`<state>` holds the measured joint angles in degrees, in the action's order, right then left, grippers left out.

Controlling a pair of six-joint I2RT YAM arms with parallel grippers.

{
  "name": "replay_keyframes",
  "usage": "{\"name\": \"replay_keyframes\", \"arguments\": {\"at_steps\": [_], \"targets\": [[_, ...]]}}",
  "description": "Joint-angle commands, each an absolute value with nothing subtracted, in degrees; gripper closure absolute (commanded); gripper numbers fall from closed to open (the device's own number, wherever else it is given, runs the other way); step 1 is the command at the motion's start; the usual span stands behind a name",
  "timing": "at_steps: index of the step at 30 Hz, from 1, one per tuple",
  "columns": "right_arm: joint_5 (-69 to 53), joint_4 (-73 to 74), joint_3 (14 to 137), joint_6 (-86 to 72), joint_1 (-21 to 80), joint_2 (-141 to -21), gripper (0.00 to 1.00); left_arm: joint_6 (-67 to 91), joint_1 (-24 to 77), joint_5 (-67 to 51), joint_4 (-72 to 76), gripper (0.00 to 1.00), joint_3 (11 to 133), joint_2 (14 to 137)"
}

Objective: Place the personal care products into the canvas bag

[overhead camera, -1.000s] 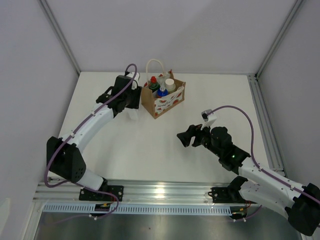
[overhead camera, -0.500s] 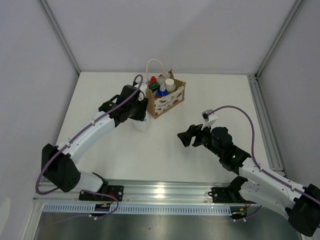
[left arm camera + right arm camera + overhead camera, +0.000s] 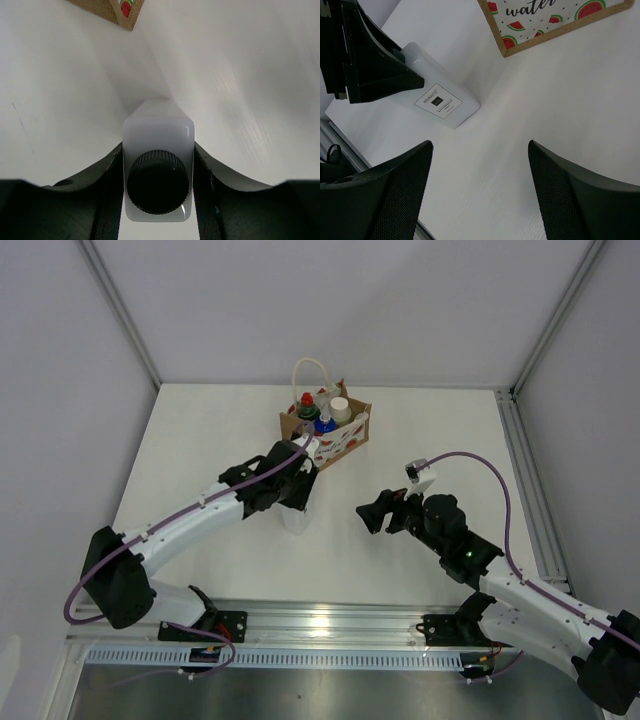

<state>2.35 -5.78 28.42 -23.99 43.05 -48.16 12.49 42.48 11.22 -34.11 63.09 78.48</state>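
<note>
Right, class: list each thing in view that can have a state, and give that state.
Black-capped bottle: capped, gripped by the left fingers, outside the bag.
Bag: upright, open-topped, three bottles inside.
Red-capped bottle: capped, inside the bag.
Blue-capped bottle: capped, inside the bag.
White-capped bottle: capped, inside the bag.
Right fingers: open, empty.

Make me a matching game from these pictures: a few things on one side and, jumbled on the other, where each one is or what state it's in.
Things:
1. white bottle
2. red-capped bottle
3. right hand
4. bag

Places and states:
A. open, holding nothing
B. printed with watermelon slices
C. gripped by the left hand
D. standing inside the bag

Pairs: 1-C, 2-D, 3-A, 4-B.
</note>
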Motion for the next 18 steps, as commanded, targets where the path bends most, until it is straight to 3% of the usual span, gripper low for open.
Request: {"name": "replay_keyframes", "arguments": {"at_steps": [1, 5, 9, 12, 18], "targets": [[3.25, -6.33, 31.03, -23.2, 43.33, -47.46, 0.19, 11.34, 42.54, 12.93, -23.57, 0.98, 63.28, 77.69], [3.43, -6.15, 31.03, -23.12, 43.33, -47.11, 0.19, 10.11, 42.54, 10.72, -17.41, 0.81, 59.42, 76.38], [3.43, -6.24, 31.03, -23.12, 43.33, -47.28, 0.19, 10.02, 42.54, 10.2, -12.75, 0.44, 55.82, 75.06], [3.43, -6.15, 31.03, -23.03, 43.33, -47.46, 0.19, 10.19, 42.54, 9.23, -9.24, 0.3, 53.53, 73.49], [3.78, -6.15, 31.03, -22.94, 43.33, -47.29, 0.19, 11.07, 42.54, 8.79, -1.5, 0.23, 47.91, 70.14]]}}
